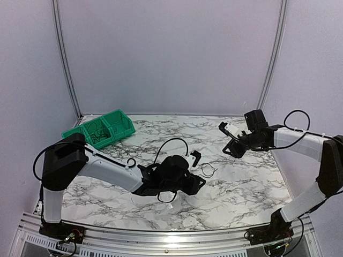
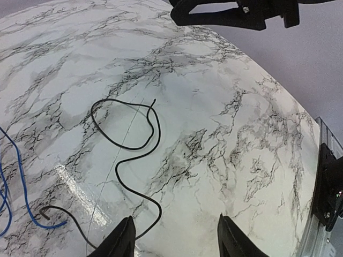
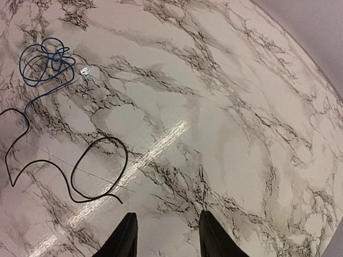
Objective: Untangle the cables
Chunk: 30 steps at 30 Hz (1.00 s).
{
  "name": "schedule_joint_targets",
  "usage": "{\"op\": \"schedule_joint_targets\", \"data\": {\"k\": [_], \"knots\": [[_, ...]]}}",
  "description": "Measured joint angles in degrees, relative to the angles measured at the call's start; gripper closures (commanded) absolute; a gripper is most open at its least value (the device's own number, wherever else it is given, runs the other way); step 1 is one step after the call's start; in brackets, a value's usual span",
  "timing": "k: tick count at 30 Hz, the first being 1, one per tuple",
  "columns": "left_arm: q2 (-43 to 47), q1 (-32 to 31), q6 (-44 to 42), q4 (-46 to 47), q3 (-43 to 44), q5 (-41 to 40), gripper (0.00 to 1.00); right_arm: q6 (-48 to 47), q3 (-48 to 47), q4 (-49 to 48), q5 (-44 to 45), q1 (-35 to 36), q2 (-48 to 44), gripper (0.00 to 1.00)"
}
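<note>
A thin black cable (image 2: 158, 134) lies loose in a loop and an S-curve on the marble table (image 2: 225, 123), just ahead of my left gripper (image 2: 179, 238), which is open and empty with the cable's near bend by its left finger. A thin blue cable (image 2: 20, 176) runs along the left edge. In the right wrist view the blue cable ends in a small knot (image 3: 43, 61), its other end lying across the black cable (image 3: 126, 158). My right gripper (image 3: 169, 238) is open and empty, above the table to the right of the cables. In the top view the left gripper (image 1: 199, 170) is beside the black loop (image 1: 208, 170), and the right gripper (image 1: 229, 139) is raised.
A green bin (image 1: 115, 124) holding more thin cables stands at the back left of the table. The right arm's gripper shows at the upper edge of the left wrist view (image 2: 236, 13). A metal rail (image 1: 161, 235) runs along the near edge.
</note>
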<state>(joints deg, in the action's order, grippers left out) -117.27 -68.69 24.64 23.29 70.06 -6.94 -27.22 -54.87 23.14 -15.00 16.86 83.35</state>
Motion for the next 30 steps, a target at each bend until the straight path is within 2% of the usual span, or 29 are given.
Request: {"op": "schedule_joint_targets", "data": {"k": [4,6,9,11,13,17,23,25,27,30], "knots": [[-4.4,0.0,1.7,-0.8,3.6,-0.6,0.51,0.6,1.6,-1.4,0.2,0.2,-1.6,0.6],[-6.6,0.0,2.6,-2.2,6.3,-1.2,0.57,0.7,1.9,-1.6,0.2,0.2,-1.6,0.6],[-9.6,0.1,3.8,-4.5,10.3,-2.1,0.69,0.7,1.9,-1.7,0.1,0.2,-1.6,0.6],[-10.5,0.1,4.6,-5.7,11.5,-2.2,0.82,0.7,1.9,-1.7,0.1,0.2,-1.6,0.6],[-10.8,0.2,5.1,-6.3,12.0,-2.3,0.91,0.7,1.9,-1.7,0.1,0.2,-1.6,0.6],[-10.8,0.8,6.1,-7.3,12.1,-2.1,1.0,0.7,1.9,-1.7,0.1,0.2,-1.6,0.6],[-10.3,1.4,7.4,-8.2,12.0,-1.7,0.99,0.7,1.9,-1.7,0.1,0.3,-1.6,0.6],[-10.0,1.4,8.5,-8.2,11.8,-1.6,0.79,0.7,1.9,-1.7,0.1,0.3,-1.6,0.6],[-9.6,1.4,9.8,-8.2,11.2,-1.7,0.63,0.7,1.9,-1.7,0.0,0.3,-1.6,0.6],[-8.7,1.3,12.5,-8.3,9.9,-2.8,0.53,0.7,2.0,-1.7,0.0,0.3,-1.7,0.6]]}}
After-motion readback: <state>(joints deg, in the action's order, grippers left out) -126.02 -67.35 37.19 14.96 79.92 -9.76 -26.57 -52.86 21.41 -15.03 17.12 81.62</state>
